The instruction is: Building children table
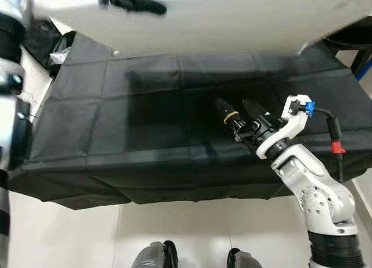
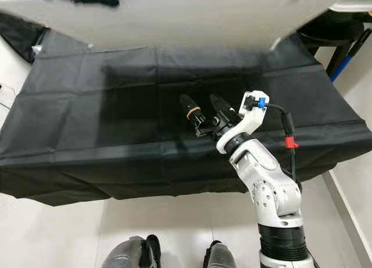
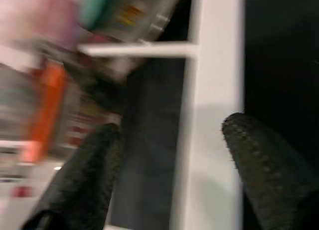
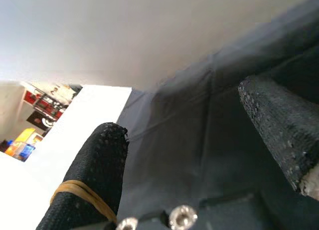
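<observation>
A large white tabletop panel (image 1: 232,24) hangs tilted across the top of the head views and throws a shadow on the black cloth below. My left gripper (image 1: 131,2) sits at the panel's upper left edge. In the blurred left wrist view its fingers (image 3: 259,155) straddle a white edge strip (image 3: 214,115). My right gripper (image 1: 233,103) is open and holds nothing. It hovers low over the cloth, right of centre, under the raised panel. One of its fingers (image 4: 94,175) carries a tan rubber band.
A table draped in black cloth (image 1: 116,117) spans the view, its front edge near my feet (image 1: 154,256). Pale floor lies in front of it and to the left. A dark stand with a blue part (image 2: 343,61) is at the far right.
</observation>
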Motion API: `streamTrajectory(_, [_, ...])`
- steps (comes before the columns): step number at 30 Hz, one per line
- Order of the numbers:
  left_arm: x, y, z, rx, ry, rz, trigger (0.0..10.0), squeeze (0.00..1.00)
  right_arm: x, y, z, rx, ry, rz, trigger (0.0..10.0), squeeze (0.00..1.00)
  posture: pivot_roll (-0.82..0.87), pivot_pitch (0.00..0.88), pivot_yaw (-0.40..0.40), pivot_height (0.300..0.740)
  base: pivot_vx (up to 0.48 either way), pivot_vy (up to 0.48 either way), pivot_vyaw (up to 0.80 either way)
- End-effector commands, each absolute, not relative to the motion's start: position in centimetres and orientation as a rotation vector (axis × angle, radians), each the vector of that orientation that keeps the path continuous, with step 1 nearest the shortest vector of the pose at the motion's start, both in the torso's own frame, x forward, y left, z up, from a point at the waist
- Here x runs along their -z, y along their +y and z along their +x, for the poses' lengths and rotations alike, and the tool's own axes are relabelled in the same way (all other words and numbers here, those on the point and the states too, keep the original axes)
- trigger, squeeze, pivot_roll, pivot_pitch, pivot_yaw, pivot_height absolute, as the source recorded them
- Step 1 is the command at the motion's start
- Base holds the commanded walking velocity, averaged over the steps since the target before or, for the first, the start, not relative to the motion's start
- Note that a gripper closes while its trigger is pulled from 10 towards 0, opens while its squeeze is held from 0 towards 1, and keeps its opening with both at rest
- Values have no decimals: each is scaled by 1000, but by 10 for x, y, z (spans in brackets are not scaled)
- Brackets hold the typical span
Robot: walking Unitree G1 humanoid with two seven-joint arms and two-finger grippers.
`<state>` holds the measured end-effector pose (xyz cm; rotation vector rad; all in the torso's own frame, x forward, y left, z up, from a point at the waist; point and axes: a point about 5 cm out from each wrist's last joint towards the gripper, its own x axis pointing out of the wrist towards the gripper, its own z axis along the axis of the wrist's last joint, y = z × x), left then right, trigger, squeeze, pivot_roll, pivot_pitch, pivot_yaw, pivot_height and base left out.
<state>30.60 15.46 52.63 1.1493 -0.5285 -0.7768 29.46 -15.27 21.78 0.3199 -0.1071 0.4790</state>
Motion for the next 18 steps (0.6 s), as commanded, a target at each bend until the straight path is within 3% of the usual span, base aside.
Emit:
streamTrajectory(1, [-534, 155, 307, 709, -592, 1110, 10000, 1000, -222, -152, 293, -484, -121, 337, 10000, 0, -36, 72, 43, 740, 0, 0, 0])
streamTrajectory(12, [-557, 143, 296, 650, -839, 976, 10000, 1000, -230, -156, 298, -468, -163, 353, 10000, 0, -35, 60, 40, 740, 0, 0, 0])
streamTrajectory(18, [-541, 145, 298, 718, -857, 931, 10000, 1000, -235, -153, 299, -473, -185, 373, 10000, 0, -33, 65, 37, 740, 0, 0, 0])
